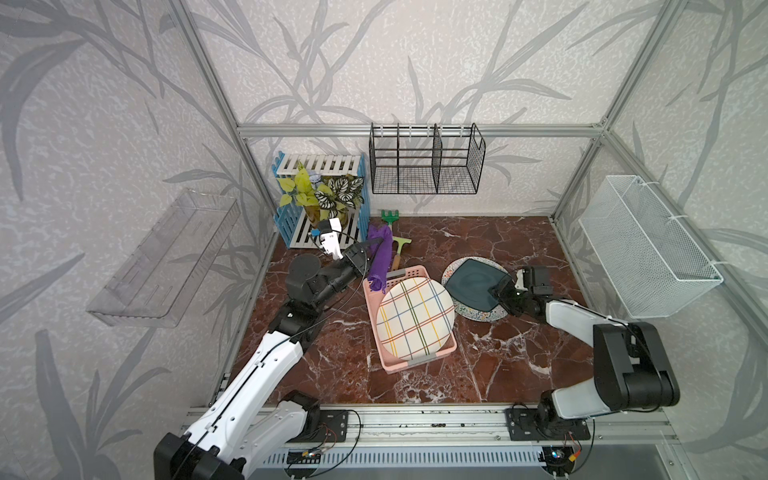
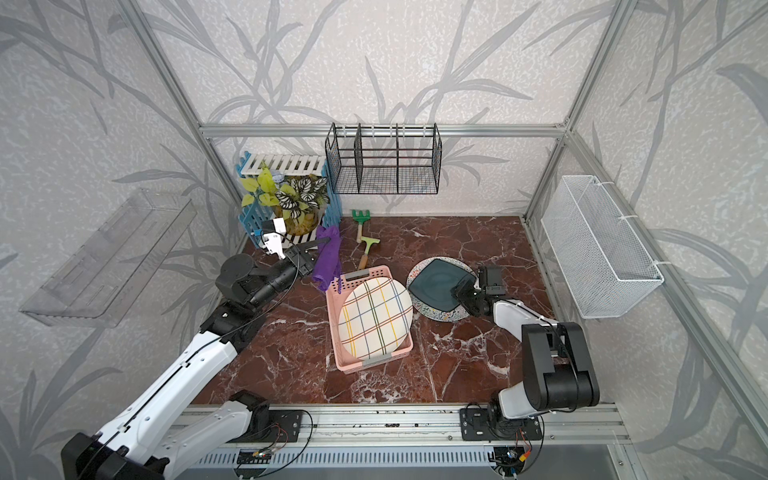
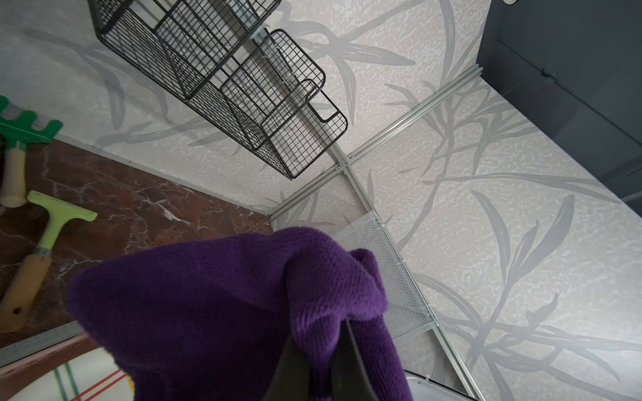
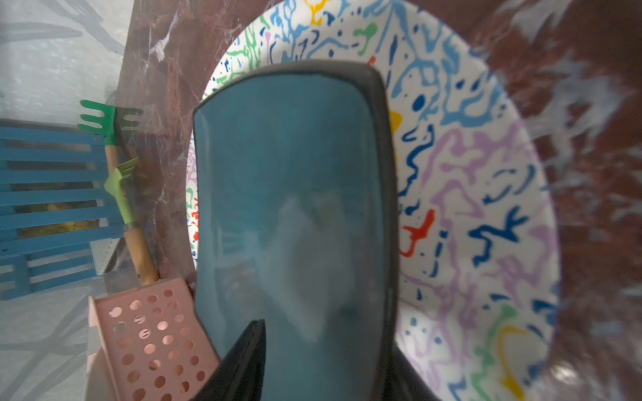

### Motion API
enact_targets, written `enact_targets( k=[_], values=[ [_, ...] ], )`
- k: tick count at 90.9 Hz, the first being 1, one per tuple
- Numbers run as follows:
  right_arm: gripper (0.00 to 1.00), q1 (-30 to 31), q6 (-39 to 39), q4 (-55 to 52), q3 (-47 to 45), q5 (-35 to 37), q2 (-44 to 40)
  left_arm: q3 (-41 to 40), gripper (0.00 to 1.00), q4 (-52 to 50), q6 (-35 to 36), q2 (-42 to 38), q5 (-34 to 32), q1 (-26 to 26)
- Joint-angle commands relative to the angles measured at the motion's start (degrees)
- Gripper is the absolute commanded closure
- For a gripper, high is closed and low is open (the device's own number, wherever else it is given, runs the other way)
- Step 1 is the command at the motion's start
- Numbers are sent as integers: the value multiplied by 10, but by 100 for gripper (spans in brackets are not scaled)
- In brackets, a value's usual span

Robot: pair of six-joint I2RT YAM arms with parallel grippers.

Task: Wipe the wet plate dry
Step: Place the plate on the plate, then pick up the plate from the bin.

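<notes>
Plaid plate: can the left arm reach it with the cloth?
Probably yes. The left gripper holds the purple cloth beside the plaid plate, whose face lies uncovered; the right gripper is away at the teal plate.

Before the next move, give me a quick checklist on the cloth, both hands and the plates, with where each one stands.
1. Cloth held: ok. The left hand is shut on the purple cloth, which hangs over the far corner of the pink basket.
2. Right hand's grip: cannot tell. The right hand straddles the near edge of the teal plate; whether it clamps is not visible.
3. Teal plate supported: ok. It lies on the patterned round plate.
4. Cloth touching teal plate: not ok. They are apart.
5. Wetness visible: cannot tell, on the teal plate or the checked plate.
</notes>
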Motion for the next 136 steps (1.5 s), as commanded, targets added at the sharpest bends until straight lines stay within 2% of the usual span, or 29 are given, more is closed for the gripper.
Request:
enact_targets(
  k=[1,9,17,25,34,41,51,55,64,73,79,87,101,117,136],
  values=[
    [33,-8,-72,-71,38,54,-50,-9,100,-95,76,-27,-64,6],
    [27,-26,-105,-125,59,73,-76,-15,100,-148,111,-41,-111,8],
    [29,-37,-129,-164,87,73,-105,-19,100,-195,136,-48,-151,8],
    [39,-29,-139,-161,116,-27,-132,-27,100,-238,149,-48,-189,8],
    [49,27,-96,-133,130,-120,-140,-53,100,-267,160,-43,-227,8],
    [50,104,-92,-133,143,-110,-135,-84,100,-272,159,-38,-242,8],
    [48,186,-101,-126,151,-71,-109,-133,100,-239,148,-27,-210,8],
    [43,205,-101,-124,150,-47,-96,-150,100,-213,140,-20,-187,8],
    [33,220,-100,-99,141,-38,-65,-181,100,-174,131,2,-158,9],
    [31,233,-115,-102,149,-43,-27,-191,100,-166,136,33,-145,8],
    [36,245,-120,-105,160,-71,-1,-201,100,-148,135,50,-122,8],
    [49,262,-122,-113,179,-99,27,-219,100,-115,124,64,-99,8],
    [72,277,-95,-79,180,-116,13,-233,100,-88,114,71,-85,8],
    [72,303,-87,-87,194,-107,-17,-234,100,-83,114,72,-75,8],
    [64,325,-55,-52,188,-121,5,-232,100,-78,109,69,-75,8]
  ],
)
